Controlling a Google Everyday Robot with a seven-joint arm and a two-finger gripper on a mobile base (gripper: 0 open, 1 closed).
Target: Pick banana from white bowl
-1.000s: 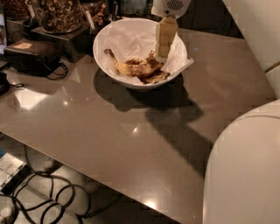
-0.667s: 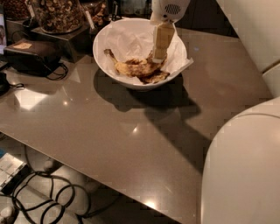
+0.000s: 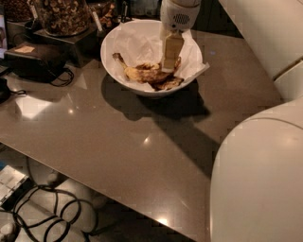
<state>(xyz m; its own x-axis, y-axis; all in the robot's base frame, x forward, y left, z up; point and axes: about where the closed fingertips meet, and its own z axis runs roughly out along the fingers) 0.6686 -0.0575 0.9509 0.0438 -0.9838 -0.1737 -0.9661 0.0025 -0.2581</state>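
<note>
- The bowl (image 3: 124,84) stands on the worktop (image 3: 118,142).
- The banana (image 3: 141,73) lies inside the bowl on the paper (image 3: 142,42), stem towards the bowl's left rim.
- The gripper (image 3: 170,64) hangs inside the bowl over the banana's right end; we cannot tell whether its jaws are open or closed.
- Three jars stand behind the bowl, to its left.

We list:
- One table (image 3: 118,156), grey-brown with a polished top, filling the middle of the frame. We count several small bright light reflections on it and one larger pale patch near its left edge.
- Upper left: three clear jars (image 3: 61,14) of brown snacks, one standing on a dark box (image 3: 71,42). Just beside it lies one black pouch (image 3: 35,59) with a thin cord.
- Lower left: floor (image 3: 118,227), dim, with looped black cables (image 3: 52,215).
- Upper centre: the gripper (image 3: 169,64), hanging over the far part of the table.
</note>
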